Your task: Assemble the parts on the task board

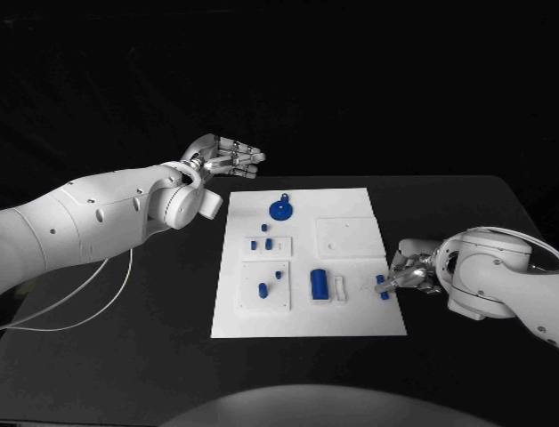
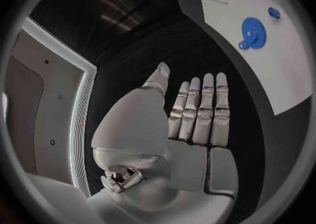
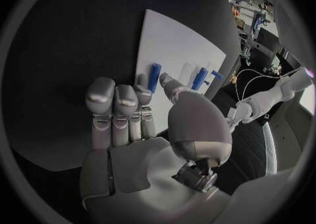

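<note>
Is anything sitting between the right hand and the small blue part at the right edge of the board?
Nothing visible does. The right hand is right beside the small blue part at the task board edge, fingers reaching toward it; whether they touch it cannot be told.

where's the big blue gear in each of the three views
Head view: the blue gear lies on the far part of the task board, near its middle.
Left wrist view: the gear sits on the board beyond the left hand.
Right wrist view: the gear is not in it; blue pegs lie on the board past the right hand.
Shared landmark: the white task board.
</note>
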Available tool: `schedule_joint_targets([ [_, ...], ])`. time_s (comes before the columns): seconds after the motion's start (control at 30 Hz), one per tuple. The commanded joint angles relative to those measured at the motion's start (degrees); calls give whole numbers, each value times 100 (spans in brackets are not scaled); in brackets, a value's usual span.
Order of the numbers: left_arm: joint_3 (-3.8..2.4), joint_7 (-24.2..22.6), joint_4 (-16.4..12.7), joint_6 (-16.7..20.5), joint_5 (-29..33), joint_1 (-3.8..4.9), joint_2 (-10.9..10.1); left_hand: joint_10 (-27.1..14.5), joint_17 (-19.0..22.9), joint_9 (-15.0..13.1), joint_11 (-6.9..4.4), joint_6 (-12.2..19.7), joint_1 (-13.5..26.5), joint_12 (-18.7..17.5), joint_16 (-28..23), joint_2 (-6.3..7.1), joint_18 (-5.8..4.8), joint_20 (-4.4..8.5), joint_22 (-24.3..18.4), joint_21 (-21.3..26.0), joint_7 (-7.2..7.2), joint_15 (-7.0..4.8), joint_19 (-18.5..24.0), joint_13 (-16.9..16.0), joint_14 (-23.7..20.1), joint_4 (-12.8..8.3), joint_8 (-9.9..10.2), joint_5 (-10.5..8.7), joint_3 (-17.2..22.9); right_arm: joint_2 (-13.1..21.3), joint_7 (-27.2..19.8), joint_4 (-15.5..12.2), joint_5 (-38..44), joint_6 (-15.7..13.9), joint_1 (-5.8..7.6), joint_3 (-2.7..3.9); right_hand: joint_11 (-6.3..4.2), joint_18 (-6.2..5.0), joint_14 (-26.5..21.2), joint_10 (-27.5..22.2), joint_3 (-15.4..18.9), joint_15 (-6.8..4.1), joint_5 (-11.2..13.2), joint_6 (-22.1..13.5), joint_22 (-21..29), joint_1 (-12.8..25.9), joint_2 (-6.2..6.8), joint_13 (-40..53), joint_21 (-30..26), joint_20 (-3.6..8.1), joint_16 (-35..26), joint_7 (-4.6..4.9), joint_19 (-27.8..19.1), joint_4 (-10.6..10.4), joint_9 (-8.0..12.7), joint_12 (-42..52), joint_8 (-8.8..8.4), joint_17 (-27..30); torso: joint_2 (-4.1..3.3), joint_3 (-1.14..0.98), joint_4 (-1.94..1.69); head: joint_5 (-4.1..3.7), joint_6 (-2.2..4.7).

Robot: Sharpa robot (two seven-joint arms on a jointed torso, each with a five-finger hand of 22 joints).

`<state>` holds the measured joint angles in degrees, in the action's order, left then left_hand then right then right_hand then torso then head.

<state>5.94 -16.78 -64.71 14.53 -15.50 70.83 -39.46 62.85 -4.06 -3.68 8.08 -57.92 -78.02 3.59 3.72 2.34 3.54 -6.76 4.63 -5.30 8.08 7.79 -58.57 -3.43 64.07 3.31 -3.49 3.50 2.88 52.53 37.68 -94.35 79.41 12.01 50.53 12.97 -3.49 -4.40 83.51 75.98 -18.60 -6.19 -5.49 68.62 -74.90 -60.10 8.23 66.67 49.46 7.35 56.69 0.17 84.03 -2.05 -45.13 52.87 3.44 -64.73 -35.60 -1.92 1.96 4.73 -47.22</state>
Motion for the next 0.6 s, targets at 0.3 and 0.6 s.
schedule_joint_targets([
  [0.3, -3, -32, -5, -98, 123, 1, 16, -20, -5, 8, 1, -29, 14, -15, -15, 19, -3, -26, -4, -3, 26, -4, 2, 2, -17, -12, -8, -20, -11, -183, 16, 181, 489, 8, -11, -199, -16, 66, 23, 32, -205, -39, -47, 25, -331, 56, 18, 0, -36, 47, -31, -5, 341, 81, -32, -36, 25, -18, -3, -11, 1, 21, -27],
  [0.6, -3, -25, -8, -100, 125, 1, 14, -19, -5, 7, 1, -25, 20, -15, -16, 7, -2, -27, -5, -2, 30, -4, 3, 2, -18, -12, -9, -19, -17, -289, 17, 343, 671, -66, -12, -369, -19, 58, 20, -30, -563, -41, -922, -84, -327, 20, -67, 105, -51, 49, -54, -12, 340, 384, 7, 42, 21, -11, 2, -5, 8, 24, -44],
])
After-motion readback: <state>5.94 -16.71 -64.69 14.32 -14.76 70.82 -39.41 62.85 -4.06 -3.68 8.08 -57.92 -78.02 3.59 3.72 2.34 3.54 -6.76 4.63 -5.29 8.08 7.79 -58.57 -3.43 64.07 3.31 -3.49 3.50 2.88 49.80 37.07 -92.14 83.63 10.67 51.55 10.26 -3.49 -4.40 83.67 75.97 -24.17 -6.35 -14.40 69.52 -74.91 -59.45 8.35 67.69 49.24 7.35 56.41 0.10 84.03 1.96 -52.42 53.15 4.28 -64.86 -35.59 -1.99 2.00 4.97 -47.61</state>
